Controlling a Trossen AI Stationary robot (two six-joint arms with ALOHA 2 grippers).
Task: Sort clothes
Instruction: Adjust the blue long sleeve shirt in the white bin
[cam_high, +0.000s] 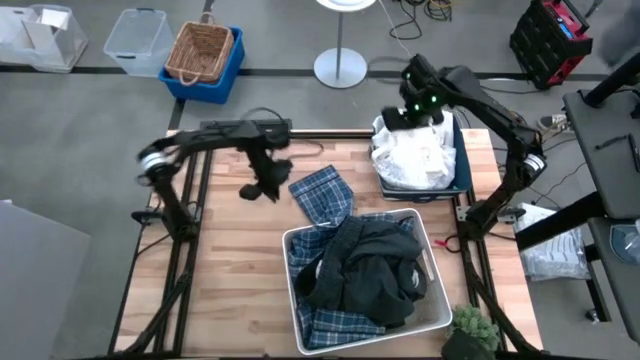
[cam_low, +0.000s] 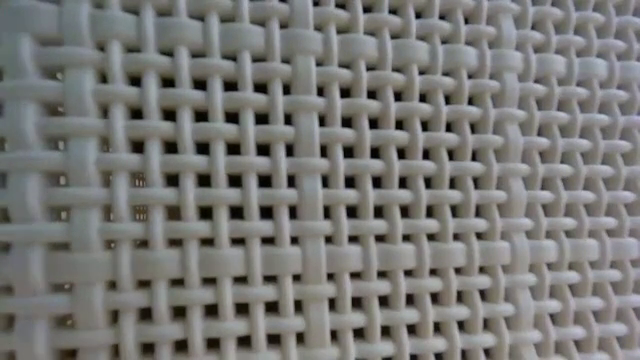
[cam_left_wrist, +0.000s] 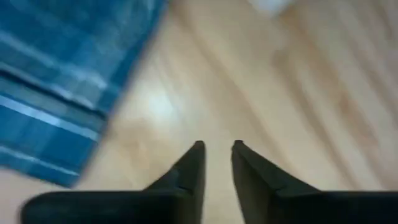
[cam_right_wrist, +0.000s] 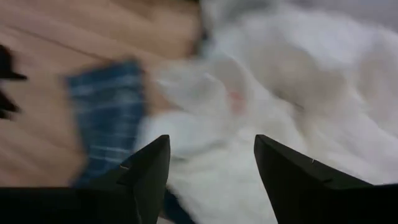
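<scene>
A blue-and-white plaid garment (cam_high: 322, 195) (cam_left_wrist: 56, 81) lies on the wooden table, and its near end hangs over the rim of the white woven basket (cam_high: 287, 270). That basket holds dark clothes (cam_high: 370, 270) and more plaid. White clothes (cam_high: 415, 155) (cam_right_wrist: 292, 81) fill the navy bin (cam_high: 462, 165) at the far right. My left gripper (cam_high: 265, 180) (cam_left_wrist: 217, 146) hovers over bare wood just left of the plaid garment. Its fingers stand a narrow gap apart with nothing between them. My right gripper (cam_high: 415, 118) (cam_right_wrist: 211, 155) stands open above the white clothes.
The basket's woven wall (cam_low: 320, 180) fills the low view. A small green plant (cam_high: 470, 325) stands at the table's near right corner. Bare wood (cam_high: 220, 260) lies left of the basket. Beyond the far edge, a blue crate (cam_high: 205, 55) and a clear bin (cam_high: 138, 40) stand on the floor.
</scene>
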